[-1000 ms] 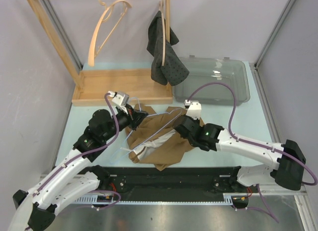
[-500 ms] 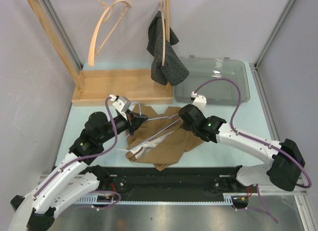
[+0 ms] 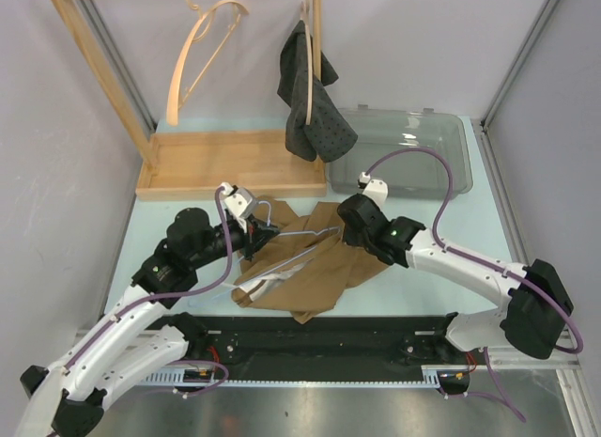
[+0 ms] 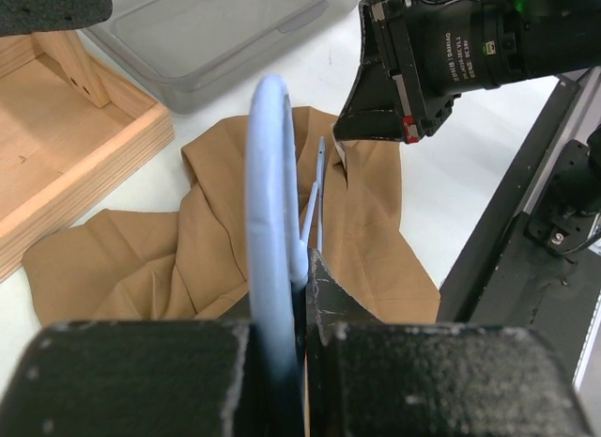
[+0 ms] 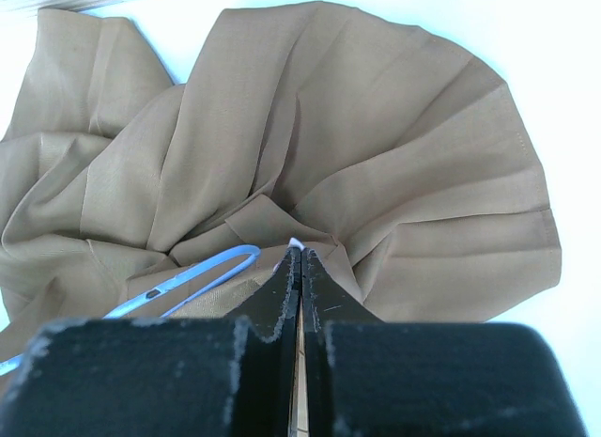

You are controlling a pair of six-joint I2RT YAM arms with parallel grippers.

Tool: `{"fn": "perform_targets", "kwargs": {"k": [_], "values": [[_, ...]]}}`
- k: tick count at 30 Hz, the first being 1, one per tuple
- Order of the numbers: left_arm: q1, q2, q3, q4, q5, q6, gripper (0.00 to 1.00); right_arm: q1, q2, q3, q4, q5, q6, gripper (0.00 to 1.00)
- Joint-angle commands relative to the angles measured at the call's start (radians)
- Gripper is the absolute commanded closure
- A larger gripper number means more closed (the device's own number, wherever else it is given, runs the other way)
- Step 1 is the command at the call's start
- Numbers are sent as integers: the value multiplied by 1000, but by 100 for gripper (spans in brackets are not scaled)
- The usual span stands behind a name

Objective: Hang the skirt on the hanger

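Observation:
The tan skirt [image 3: 315,258] lies crumpled on the table between the arms. A thin light-blue hanger [image 3: 286,240] lies across it. My left gripper [image 3: 259,226] is shut on the hanger's hook [image 4: 269,174] at the skirt's upper left; in the left wrist view the gripper [image 4: 305,268] pinches the blue wire over the skirt [image 4: 366,230]. My right gripper [image 3: 344,232] is at the skirt's upper right. In the right wrist view it [image 5: 300,256] is shut, pinching a fold of the skirt [image 5: 394,155] beside the hanger's end [image 5: 192,273].
A wooden rack [image 3: 225,164] stands at the back left with a bare wooden hanger [image 3: 202,52] and a dark grey garment [image 3: 315,103] hung on it. A clear plastic bin [image 3: 413,150] sits at the back right. A black rail runs along the near edge.
My left gripper has moved slightly down and toward the near edge with the hanger, which now lies flatter across the skirt. The right gripper has shifted slightly back, still on the skirt's edge.

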Motion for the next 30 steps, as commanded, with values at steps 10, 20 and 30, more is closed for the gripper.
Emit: {"fn": "perform_targets", "kwargs": {"k": [10,20,30], "values": [[-1,-52,44,64,-34,20,100,-19,26,5,49,-16,-7,100],[-1,-44,54,34,44,31,100,-45,22,3,55,-27,-10,100],[-1,-4,72,8,0,46,100,-71,-7,3,64,-46,-22,100]]}}
